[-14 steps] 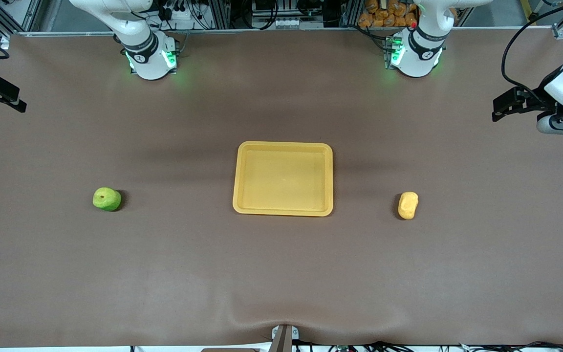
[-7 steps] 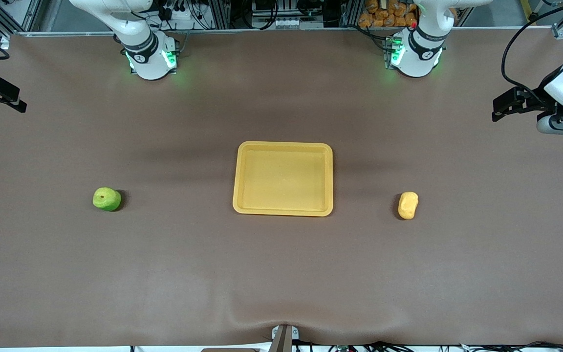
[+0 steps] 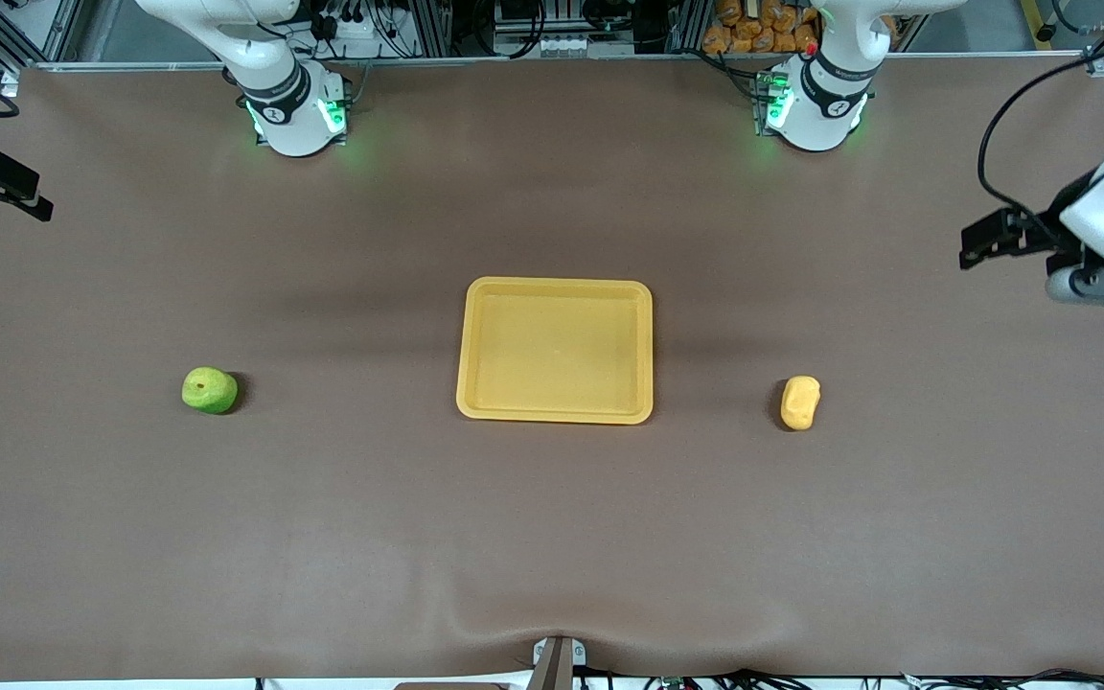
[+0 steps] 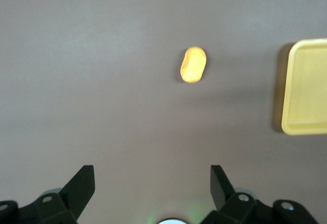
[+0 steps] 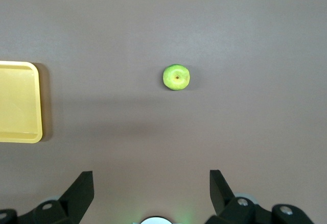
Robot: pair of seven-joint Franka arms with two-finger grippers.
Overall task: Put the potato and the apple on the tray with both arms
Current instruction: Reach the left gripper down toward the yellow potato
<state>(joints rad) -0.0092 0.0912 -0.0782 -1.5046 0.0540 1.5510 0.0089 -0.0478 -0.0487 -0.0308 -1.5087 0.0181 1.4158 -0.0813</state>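
Note:
The yellow-orange tray point(image 3: 558, 285) lies empty at the table's middle. The green apple point(image 3: 210, 390) sits on the table toward the right arm's end; it also shows in the right wrist view point(image 5: 176, 77). The yellow potato point(image 3: 799, 402) lies toward the left arm's end and shows in the left wrist view point(image 4: 193, 64). My left gripper point(image 3: 976, 244) hangs high over the table's edge at its own end, open and empty point(image 4: 152, 182). My right gripper point(image 3: 30, 199) hangs high over its own end, open and empty point(image 5: 152, 183).
The brown table top has a metal bracket at its front edge point(image 3: 552, 628). The tray's edge shows in the left wrist view point(image 4: 306, 89) and in the right wrist view point(image 5: 18, 101). Both arm bases point(image 3: 295, 115) point(image 3: 816, 110) stand at the table's back edge.
The left arm's hand has shifted a little lower in the front view. The right arm, apple, potato and tray have not moved.

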